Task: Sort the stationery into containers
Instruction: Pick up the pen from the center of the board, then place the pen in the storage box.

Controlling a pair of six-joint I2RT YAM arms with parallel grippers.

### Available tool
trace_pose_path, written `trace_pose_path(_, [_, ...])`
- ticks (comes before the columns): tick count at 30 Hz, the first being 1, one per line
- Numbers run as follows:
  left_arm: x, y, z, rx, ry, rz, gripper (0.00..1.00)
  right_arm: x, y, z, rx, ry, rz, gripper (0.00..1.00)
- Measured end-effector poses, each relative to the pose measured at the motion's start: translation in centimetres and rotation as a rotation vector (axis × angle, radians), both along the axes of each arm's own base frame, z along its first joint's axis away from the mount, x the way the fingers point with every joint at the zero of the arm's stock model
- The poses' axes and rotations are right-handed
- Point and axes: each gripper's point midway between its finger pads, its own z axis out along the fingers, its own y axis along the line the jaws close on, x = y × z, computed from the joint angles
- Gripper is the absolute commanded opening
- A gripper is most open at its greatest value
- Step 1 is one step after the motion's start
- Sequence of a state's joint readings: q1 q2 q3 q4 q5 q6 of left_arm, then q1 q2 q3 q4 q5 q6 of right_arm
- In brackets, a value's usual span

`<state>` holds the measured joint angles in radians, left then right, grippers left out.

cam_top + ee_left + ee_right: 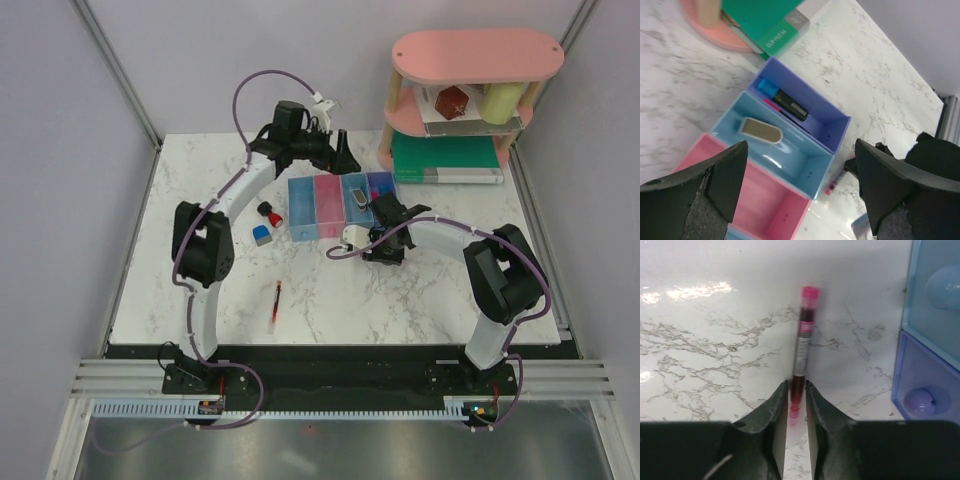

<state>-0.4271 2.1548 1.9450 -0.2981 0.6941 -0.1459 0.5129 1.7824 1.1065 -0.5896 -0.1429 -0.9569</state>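
Red pen (276, 300) lies nearest, alone on marble table (400, 300). R gripper (796, 390) clenched on pink-capped marker (804, 340), just beside purple bin (925, 385). L gripper (800, 165) spread wide, released, over bins: blue-capped marker (785, 100) in purple, clip (760, 131) in light-blue bin (790, 155).

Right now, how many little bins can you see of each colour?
Blue bin: 1
Pink bin: 1
Light blue bin: 1
Purple bin: 1
Total: 4
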Motion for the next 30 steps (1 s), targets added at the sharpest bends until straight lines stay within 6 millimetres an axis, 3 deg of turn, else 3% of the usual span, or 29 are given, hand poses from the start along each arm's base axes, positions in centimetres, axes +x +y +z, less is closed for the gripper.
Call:
trace_pose_path(4, [0.0,5.1,3.2,0.043,-0.077,0.078,1.00,-0.1,0.0,-0.1,0.001,0.003,-0.004,0.01])
trace_pose_path(5, [-0.4,7.1,4.1,0.073,-0.100,0.109,1.00,-0.1,0.0,-0.1,0.002,0.003,-0.010,0.00])
trace_pose_path(8, [-1.4,10.4,5.7,0.142,-0.158,0.151,1.00,-0.1,0.0,0.0,0.010,0.006,-0.032,0.00])
trace_pose_path(12, [-5.1,13.1,6.2,0.259,-0.208,0.139,1.00,-1.2,-0.1,0.3,0.025,0.052,-0.085,0.00])
trace_pose_path(15, [-8.8,14.5,4.2,0.345,-0.179,0.099,1.00,-2.4,-0.1,1.7,0.053,0.084,-0.133,0.00])
trace_pose_path(18, [-12.3,16.3,0.6,0.450,-0.099,0.063,0.99,-2.6,0.6,4.8,0.124,0.066,-0.177,0.00])
trace_pose_path(23, [-15.9,19.2,-3.8,0.600,0.013,0.017,0.98,-0.2,3.4,11.8,0.307,-0.032,-0.240,0.00])
trace_pose_path(26, [-17.2,20.2,-4.8,0.652,0.049,-0.003,0.98,1.5,4.8,15.2,0.410,-0.077,-0.281,0.00])
trace_pose_path(30, [-18.6,21.0,-5.5,0.688,0.081,-0.026,0.98,3.8,5.6,17.7,0.526,-0.102,-0.360,0.00])
